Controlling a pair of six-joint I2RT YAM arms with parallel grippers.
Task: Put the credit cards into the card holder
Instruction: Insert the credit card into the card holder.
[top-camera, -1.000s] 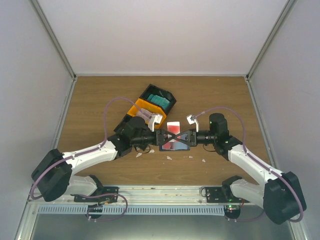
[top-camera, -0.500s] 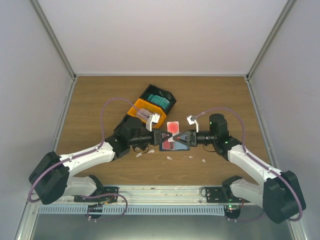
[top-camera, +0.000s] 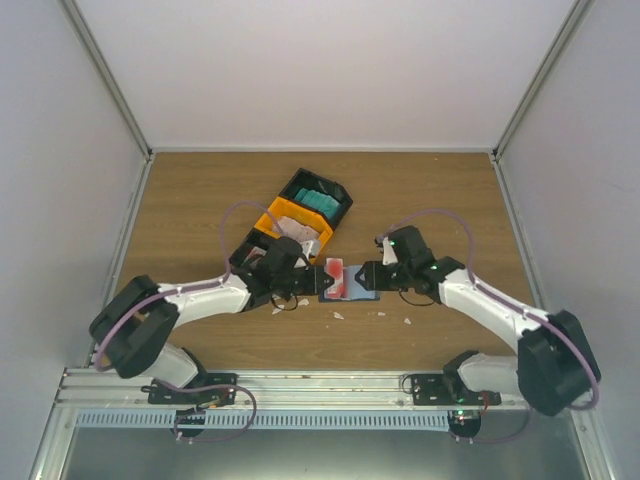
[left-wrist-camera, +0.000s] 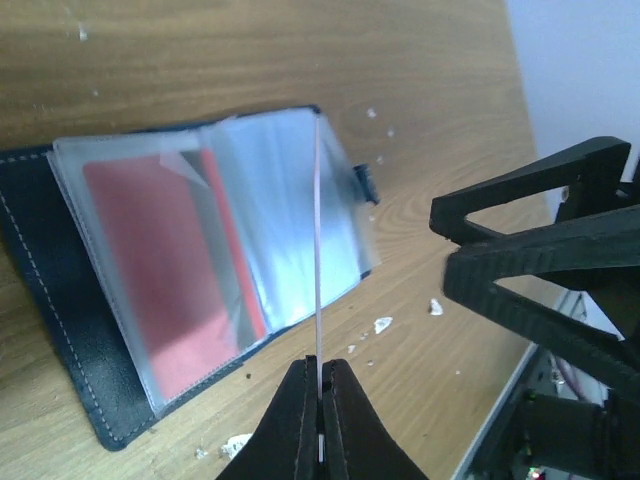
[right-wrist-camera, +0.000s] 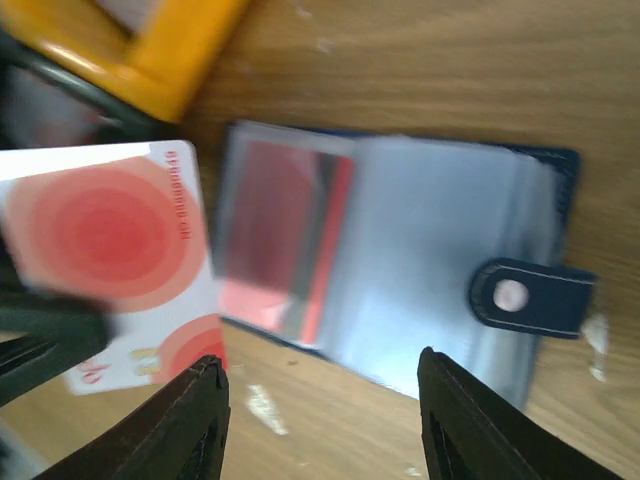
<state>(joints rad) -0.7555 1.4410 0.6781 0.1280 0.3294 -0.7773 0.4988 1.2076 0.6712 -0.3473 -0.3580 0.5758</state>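
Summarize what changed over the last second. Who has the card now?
It was a handover. The left tool closed on the white-and-red card, and the right tool let go and opened. In the top view the card shifted slightly left, over the left part of the open card holder. The card holder, the orange bin and the black bin stayed put.

Just beyond the left gripper (top-camera: 314, 275), on its outer side, we see an orange bin (top-camera: 272, 214). Touching that bin's far end is a black bin (top-camera: 345, 207), farther from the gripper. On the near side of it and of the right gripper (top-camera: 368, 277) we find tiny white scraps (top-camera: 338, 315) scattered over the brown wooden table (top-camera: 450, 200). Past the scraps, a metal rail (top-camera: 330, 385) runs along the table's edge, and pale walls (top-camera: 60, 150) close the other sides
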